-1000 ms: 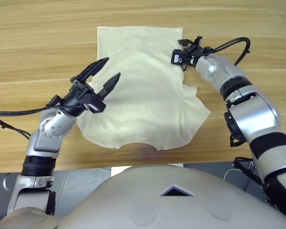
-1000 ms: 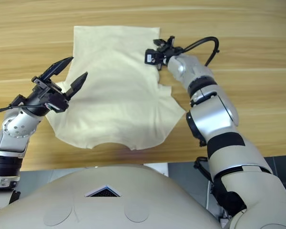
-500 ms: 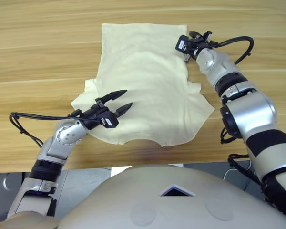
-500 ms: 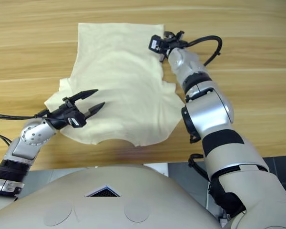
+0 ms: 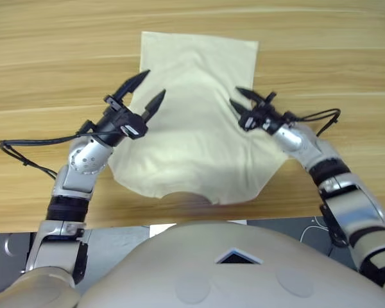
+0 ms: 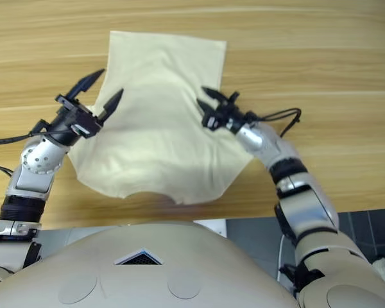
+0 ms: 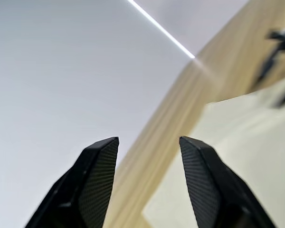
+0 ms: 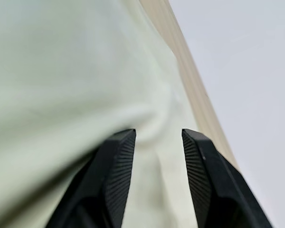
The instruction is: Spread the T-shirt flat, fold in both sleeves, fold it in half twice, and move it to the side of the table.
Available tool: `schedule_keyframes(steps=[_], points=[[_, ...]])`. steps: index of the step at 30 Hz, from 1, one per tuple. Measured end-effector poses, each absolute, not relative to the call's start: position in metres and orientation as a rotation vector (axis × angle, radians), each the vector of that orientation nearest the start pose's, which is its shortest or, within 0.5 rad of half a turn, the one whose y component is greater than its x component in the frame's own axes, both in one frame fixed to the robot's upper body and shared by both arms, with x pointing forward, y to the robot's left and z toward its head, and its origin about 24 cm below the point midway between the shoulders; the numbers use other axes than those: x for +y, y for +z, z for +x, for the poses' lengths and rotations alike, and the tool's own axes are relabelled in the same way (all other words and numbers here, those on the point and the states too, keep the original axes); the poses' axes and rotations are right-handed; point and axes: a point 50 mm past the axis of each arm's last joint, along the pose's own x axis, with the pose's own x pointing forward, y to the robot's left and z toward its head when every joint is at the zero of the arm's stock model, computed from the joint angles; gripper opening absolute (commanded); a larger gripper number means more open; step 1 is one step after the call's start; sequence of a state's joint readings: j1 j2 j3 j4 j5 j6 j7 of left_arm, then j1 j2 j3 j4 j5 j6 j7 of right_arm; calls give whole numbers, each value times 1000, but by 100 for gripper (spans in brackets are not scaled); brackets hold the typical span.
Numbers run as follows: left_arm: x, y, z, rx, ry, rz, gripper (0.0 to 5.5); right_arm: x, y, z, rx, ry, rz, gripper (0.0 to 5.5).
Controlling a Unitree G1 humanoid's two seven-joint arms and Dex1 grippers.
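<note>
Your left gripper (image 5: 154,83) has swung up from the near-left part of the T-shirt (image 5: 192,135) to its left edge, about midway along. Your right gripper (image 5: 235,96) has drawn back from the far right edge and is now over the right side of the cloth, closer to you. The flap that stuck out on the shirt's left half a second ago still juts past the outline. It is mostly hidden by your left gripper, so it is hard to make out from the head camera. The pale yellow shirt lies spread on the wooden table (image 5: 51,58), roughly in the middle ahead of you. Its hem (image 5: 199,38) is on the far side and its neck opening (image 5: 179,194) is at the near edge. The right side of the shirt flares outward toward the near corner. Both pincers are spread wide with nothing between their fingers. In the left wrist view the two dark fingertips frame the table's far edge and a corner of the shirt. In the right wrist view the fingertips hang just above rumpled cloth, and you cannot tell whether they touch it.
</note>
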State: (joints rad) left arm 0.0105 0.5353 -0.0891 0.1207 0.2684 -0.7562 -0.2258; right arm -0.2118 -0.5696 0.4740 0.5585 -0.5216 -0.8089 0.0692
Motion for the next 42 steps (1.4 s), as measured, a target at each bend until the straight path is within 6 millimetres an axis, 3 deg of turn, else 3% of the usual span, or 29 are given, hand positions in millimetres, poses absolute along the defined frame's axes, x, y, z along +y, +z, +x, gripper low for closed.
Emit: schedule_keyframes(steps=[3, 4, 6, 10, 16, 20, 24, 28, 32, 36, 42], points=[[199, 82, 234, -498, -481, 798, 238, -199, 23, 191, -245, 947, -948, 178], [207, 83, 239, -484, -415, 788, 238, -221, 45, 185, -235, 901, -968, 178], [219, 87, 245, -467, -323, 769, 238, -242, 68, 193, -218, 819, -1058, 178], [225, 84, 247, -445, -292, 769, 238, -229, 45, 200, -149, 787, -1070, 178], [222, 73, 247, -409, -325, 778, 238, -223, 48, 236, -203, 706, -1115, 178], [218, 69, 248, -408, -340, 778, 238, -198, 54, 279, -271, 697, -1135, 178], [213, 65, 248, -408, -358, 764, 238, -197, 51, 318, -184, 659, -1221, 178], [208, 64, 249, -417, -375, 753, 238, -187, 13, 311, -43, 793, -1254, 178], [200, 61, 248, -416, -418, 750, 238, -187, 9, 318, 19, 812, -1245, 178], [196, 58, 248, -418, -440, 756, 238, -179, 13, 337, 121, 740, -1212, 178], [193, 54, 247, -411, -461, 749, 238, -138, 21, 365, 246, 578, -1218, 178]])
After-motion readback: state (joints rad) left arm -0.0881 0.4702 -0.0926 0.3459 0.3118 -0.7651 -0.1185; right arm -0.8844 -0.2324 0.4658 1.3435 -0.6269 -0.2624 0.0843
